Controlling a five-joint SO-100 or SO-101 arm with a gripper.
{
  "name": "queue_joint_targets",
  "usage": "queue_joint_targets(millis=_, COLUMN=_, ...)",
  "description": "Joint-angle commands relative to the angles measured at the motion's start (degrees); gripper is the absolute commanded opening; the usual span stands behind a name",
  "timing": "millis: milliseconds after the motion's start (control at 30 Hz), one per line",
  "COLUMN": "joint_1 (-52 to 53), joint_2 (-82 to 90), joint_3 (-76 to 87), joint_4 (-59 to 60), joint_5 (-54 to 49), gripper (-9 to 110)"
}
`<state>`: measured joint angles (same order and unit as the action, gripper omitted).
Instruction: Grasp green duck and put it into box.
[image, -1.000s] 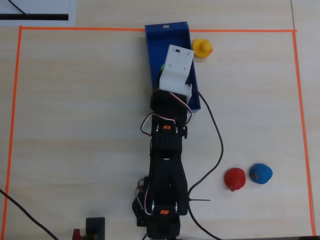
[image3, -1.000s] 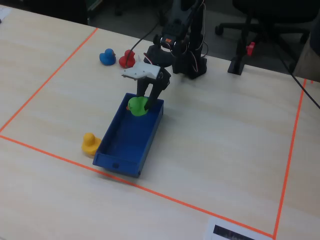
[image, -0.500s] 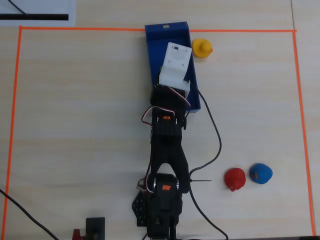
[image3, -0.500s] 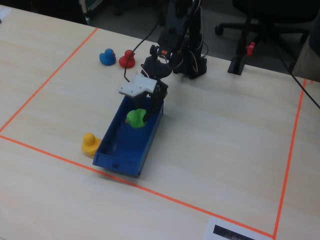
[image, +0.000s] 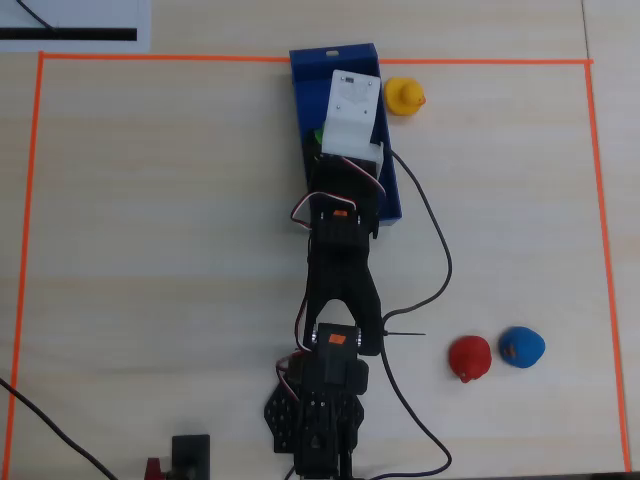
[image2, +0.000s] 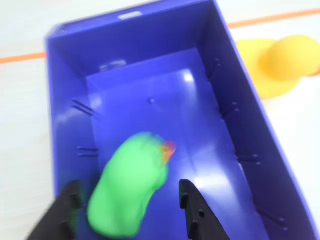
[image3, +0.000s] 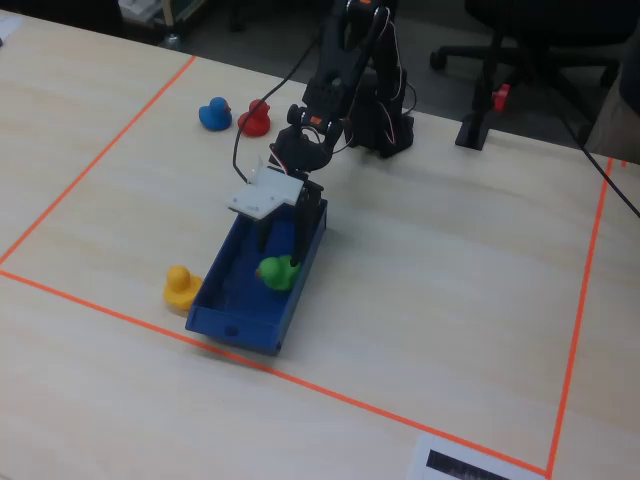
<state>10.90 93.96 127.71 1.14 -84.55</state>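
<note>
So the green duck (image2: 129, 192) is already over the inside of the box (image2: 150, 95), sitting between the two black fingers of the gripper (image2: 131, 205). The wrist view is blurry there, and I honestly can't tell whether the fingers are pinching it or have just let go; there looks to be a sliver of blue between the duck and the right-hand finger, but I wouldn't bet on it. In the fixed view the duck (image3: 276, 270) is low inside the tray, near the right-hand wall. Handling-wise it looks like a light, squishy rubber toy, smooth and rounded, so probably a bit slippery. I'd take it across the fat body, not the head or beak. The yellow duck (image2: 280, 65) sits just outside the box wall.
</note>
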Motion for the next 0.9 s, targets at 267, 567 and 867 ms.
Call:
queue_joint_targets(millis=267, joint_1=-0.44, joint_2=4.22, joint_3=-13.71, joint_4=7.47, joint_5=0.0, gripper=33)
queue_joint_targets(millis=567, joint_1=-10.2, joint_2=9.84, joint_3=-34.1, joint_4=18.9, joint_5=-0.09, gripper=0)
queue_joint_targets(millis=867, joint_1=-18.54, joint_2=47.29, joint_3=1.14, joint_4=42.8, joint_5=0.53, gripper=0)
